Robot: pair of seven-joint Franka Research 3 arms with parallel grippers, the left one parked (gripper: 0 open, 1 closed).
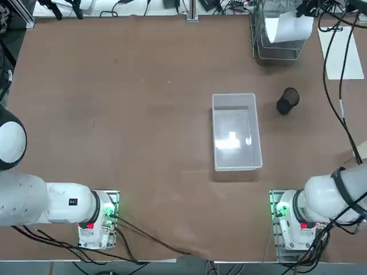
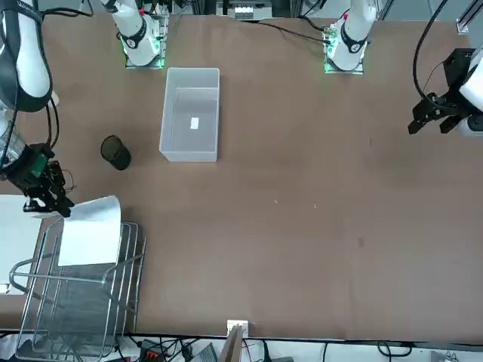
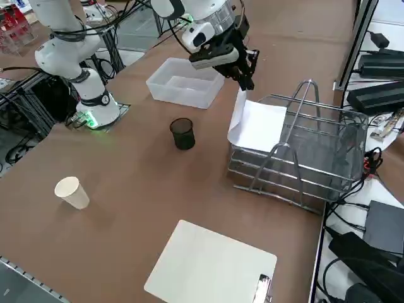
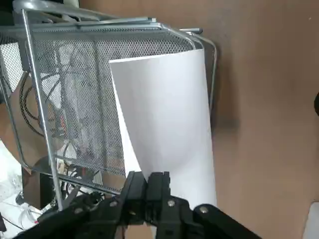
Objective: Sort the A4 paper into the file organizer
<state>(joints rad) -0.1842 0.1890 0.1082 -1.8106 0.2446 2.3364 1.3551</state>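
The A4 paper (image 3: 257, 125) is a white sheet that curves from my right gripper (image 3: 245, 74) down onto the top tray of the file organizer (image 3: 322, 151), a silver wire-mesh rack at the table's far right corner. In the right wrist view the gripper (image 4: 149, 185) is shut on the sheet's near edge, and the A4 paper (image 4: 164, 114) bows forward over the mesh of the file organizer (image 4: 70, 89). From overhead the A4 paper (image 1: 289, 27) covers part of the file organizer (image 1: 278, 54). The front view shows my gripper (image 2: 49, 200) beside the rack's end.
A clear plastic bin (image 1: 238, 166) sits mid-table. A black mesh cup (image 1: 287, 101) stands between the bin and the rack. A white clipboard (image 3: 211, 265) lies near the table's right edge, with a paper cup (image 3: 71, 192) nearby. Cables hang beside the rack.
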